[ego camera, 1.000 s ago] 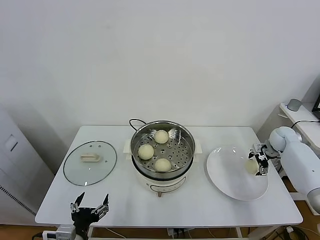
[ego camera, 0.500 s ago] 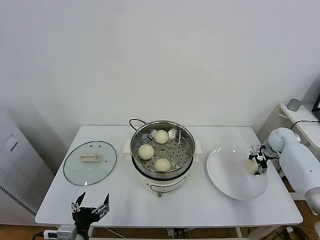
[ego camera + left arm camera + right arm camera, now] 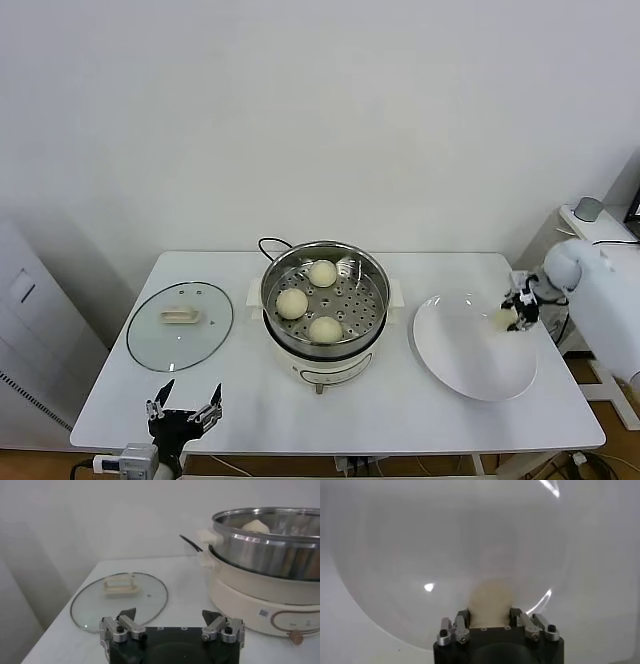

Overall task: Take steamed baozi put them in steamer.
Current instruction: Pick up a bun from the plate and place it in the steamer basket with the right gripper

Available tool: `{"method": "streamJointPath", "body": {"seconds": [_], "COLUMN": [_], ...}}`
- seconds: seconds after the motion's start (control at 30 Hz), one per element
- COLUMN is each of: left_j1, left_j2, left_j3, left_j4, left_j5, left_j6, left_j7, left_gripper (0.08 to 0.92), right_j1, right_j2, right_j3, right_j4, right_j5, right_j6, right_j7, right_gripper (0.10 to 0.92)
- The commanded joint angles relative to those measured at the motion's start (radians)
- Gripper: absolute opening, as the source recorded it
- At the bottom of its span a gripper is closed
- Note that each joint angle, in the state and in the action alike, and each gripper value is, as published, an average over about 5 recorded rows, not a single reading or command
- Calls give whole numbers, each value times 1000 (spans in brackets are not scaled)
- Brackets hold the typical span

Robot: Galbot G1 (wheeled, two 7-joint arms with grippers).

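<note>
Left gripper (image 3: 182, 415) parked off the table's (image 3: 120, 400) front edge at 7 o'clock, fingers spread wide, holding nothing. Not a factor.

Glass lid (image 3: 180, 326) lies flat at 9 o'clock from the steamer (image 3: 325, 300), well apart from it, and off the carry path.

Steamer sits mid-table on its white cooker base (image 3: 322, 368), cord (image 3: 268, 243) trailing off at 11 o'clock. Three baozi (image 3: 323, 273) are inside: at 12, 9 and 6 o'clock of the basket. The open slot looks to be the 3 o'clock side, which faces the plate.

White plate (image 3: 470, 345) sits just beside the steamer at 3 o'clock. Right gripper (image 3: 516, 312) is at the plate's 2 o'clock rim, fingers pinched on the last baozi (image 3: 491, 599). The wrist view shows the bun wedged between the fingers (image 3: 461, 620).

Risks from here, as I judge them:
- Soft bun under a tight pinch could dent or tear it.
- The smooth dome may squirt out of the fingers during the swing, landing on the table or rolling off the near edge.
- The steamer wall is raised, so too low a carry clips the rim.
- Dropping too far toward 6 o'clock lands it on a neighbour bun.

No obstacle between plate and steamer except the rim.
</note>
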Motion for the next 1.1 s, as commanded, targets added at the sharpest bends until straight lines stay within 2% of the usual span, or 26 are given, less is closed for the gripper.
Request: {"method": "streamJointPath", "body": {"seconds": [0.03, 0.2, 0.47, 0.77, 1.1], "left_j1": [-4, -5, -12, -4, -11], "left_j2": [-31, -29, -29, -32, -30], "left_j3": [9, 14, 16, 18, 12], "left_j4": [-15, -29, -51, -63, -58], "left_j5": [47, 71, 77, 76, 65], "left_j6": [2, 1, -1, -9, -13], "left_j7": [-13, -23, -32, -40, -45], "left_gripper": [823, 823, 823, 823, 823], "right_j1": [475, 727, 869, 767, 671], "right_j2": [-158, -101, 112, 290, 409], "right_j3": [-580, -867, -1028, -1005, -984], "right_j4": [296, 404, 449, 385, 309], "right_j5": [539, 794, 956, 966, 859], "right_j6": [-313, -482, -584, -616, -616], "right_j7": [-26, -1, 45, 87, 103], "right_gripper": [475, 475, 475, 475, 475]}}
